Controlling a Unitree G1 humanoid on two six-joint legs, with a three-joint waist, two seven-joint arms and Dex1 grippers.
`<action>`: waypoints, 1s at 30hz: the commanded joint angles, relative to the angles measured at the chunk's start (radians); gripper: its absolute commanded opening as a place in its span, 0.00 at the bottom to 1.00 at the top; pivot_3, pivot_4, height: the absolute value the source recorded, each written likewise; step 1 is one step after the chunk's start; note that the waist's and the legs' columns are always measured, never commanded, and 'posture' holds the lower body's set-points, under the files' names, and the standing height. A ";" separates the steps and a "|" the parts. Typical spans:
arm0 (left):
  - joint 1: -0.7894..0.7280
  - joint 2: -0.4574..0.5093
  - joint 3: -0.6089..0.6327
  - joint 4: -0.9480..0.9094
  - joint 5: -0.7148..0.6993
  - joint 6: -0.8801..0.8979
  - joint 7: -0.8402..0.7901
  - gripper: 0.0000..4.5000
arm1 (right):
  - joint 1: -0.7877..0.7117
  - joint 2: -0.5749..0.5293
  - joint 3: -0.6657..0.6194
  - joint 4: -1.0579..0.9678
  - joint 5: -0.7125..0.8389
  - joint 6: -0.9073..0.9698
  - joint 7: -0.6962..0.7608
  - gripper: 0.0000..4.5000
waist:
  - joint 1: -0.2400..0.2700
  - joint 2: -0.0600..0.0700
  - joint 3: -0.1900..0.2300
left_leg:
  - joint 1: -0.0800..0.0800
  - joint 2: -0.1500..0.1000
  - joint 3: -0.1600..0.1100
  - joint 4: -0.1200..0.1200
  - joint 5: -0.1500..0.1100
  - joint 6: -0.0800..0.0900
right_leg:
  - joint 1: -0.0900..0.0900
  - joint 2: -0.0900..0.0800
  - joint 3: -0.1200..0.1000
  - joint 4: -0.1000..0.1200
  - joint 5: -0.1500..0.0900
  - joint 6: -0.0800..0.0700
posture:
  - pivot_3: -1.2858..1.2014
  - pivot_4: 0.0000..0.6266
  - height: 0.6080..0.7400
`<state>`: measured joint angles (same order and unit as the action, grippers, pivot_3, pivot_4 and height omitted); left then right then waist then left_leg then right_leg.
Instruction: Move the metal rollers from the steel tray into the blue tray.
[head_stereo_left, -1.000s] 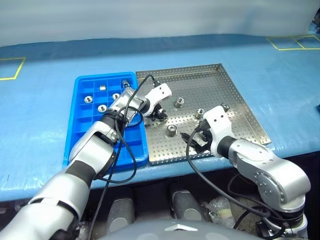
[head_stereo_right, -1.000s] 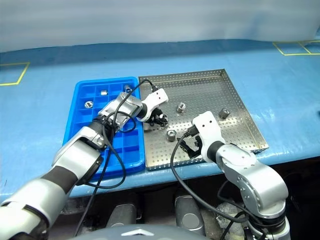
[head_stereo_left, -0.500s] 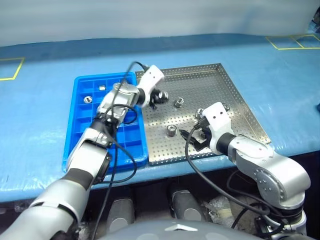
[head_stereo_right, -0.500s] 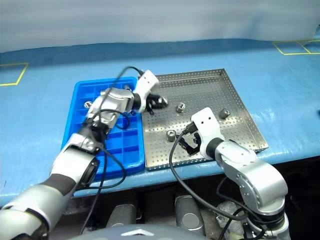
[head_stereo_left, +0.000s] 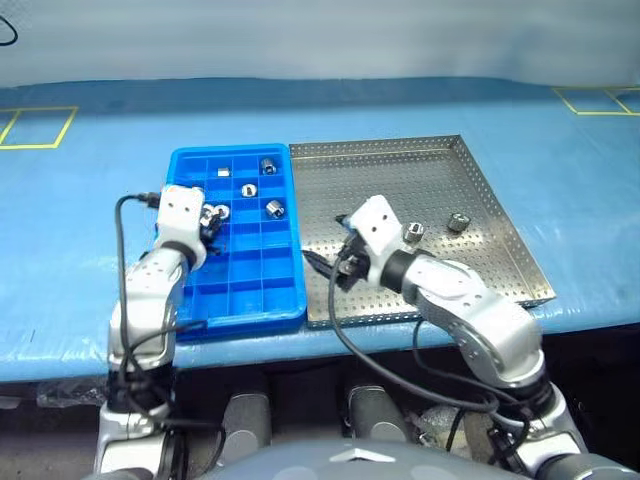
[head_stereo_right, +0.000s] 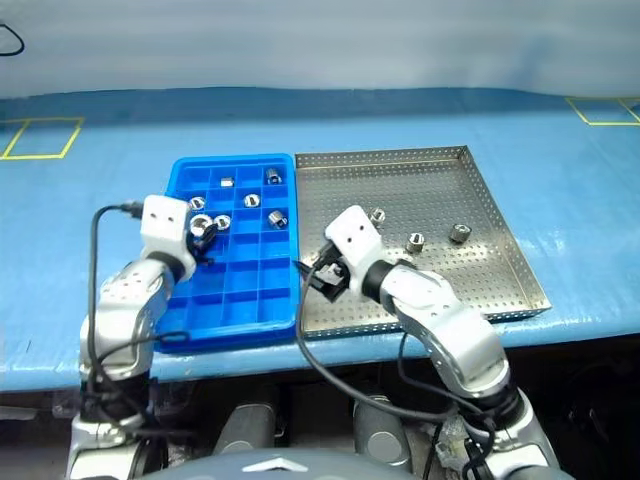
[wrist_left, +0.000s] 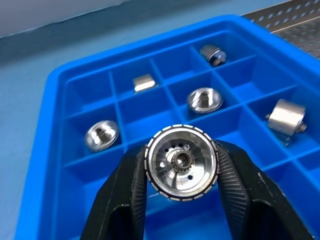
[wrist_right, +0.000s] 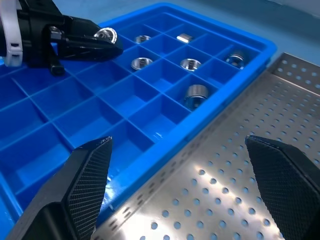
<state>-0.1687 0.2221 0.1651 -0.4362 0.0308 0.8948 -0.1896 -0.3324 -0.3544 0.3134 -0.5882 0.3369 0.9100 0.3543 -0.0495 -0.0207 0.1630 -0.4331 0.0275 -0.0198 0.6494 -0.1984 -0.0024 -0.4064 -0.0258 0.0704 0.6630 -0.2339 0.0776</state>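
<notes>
1. The left claw (wrist_left: 181, 200) is clamped on one metal roller (wrist_left: 181, 169), its two black fingers pressing opposite sides so the roller's hollow face points back at the wrist camera.
2. It hangs over the left part of the blue tray (head_stereo_left: 190, 312). This looks like the carry step, with the roller lined up above an empty compartment for release.
3. The right claw (wrist_right: 185, 175) stands wide apart and holds nothing. It hovers over the seam between the blue tray and the steel tray (head_stereo_left: 500, 262), likely readying for another pick.
4. Six rollers already sit in separate compartments near the blue tray's far end, for example one (head_stereo_left: 268, 166) in the far row.
5. Rollers remain loose on the steel tray, one (head_stereo_left: 459, 222) near its right side, so the task seems partly done.
6. Both trays rest side by side, touching, on the blue-covered surface (head_stereo_left: 80, 210).
7. The left wrist view reveals the grip and the roller's centre hole; the head views instead show the whole layout and the remaining rollers.
8. The right wrist view shows the left claw from the side, with its roller raised above the compartments.
</notes>
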 joint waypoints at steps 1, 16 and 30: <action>0.047 -0.034 0.042 -0.083 0.004 0.020 0.065 0.37 | -0.032 0.014 0.034 0.017 -0.009 -0.068 0.046 1.00 | 0.013 0.000 0.000 | 0.000 0.000 0.000 0.000 0.000 0.000 | 0.000 0.000 0.000 0.000 0.000 0.000 | 0.54 0.24 1.00; -0.036 -0.088 0.025 0.014 -0.075 -0.028 0.095 0.97 | 0.019 0.021 -0.005 -0.014 -0.023 -0.056 0.040 1.00 | 0.022 0.000 -0.001 | 0.004 0.002 0.000 -0.001 0.000 0.000 | 0.002 0.001 -0.002 0.001 -0.003 -0.008 | 0.52 0.24 1.00; -0.445 0.076 -0.407 0.234 -0.373 0.040 -0.522 0.99 | 0.374 -0.130 -0.327 -0.267 0.019 0.060 -0.007 1.00 | -0.017 0.000 -0.002 | 0.001 0.000 0.002 -0.002 0.000 0.000 | -0.001 0.001 0.000 -0.002 -0.004 -0.008 | 0.46 0.24 1.00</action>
<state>-0.5800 0.2808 -0.1791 -0.2489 -0.3258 0.9271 -0.6298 0.0238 -0.4743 0.0270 -0.7990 0.3471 0.9697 0.3529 -0.0662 -0.0208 0.1613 -0.4321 0.0283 -0.0182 0.6470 -0.1985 -0.0024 -0.4074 -0.0246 0.0702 0.6618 -0.2378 0.0699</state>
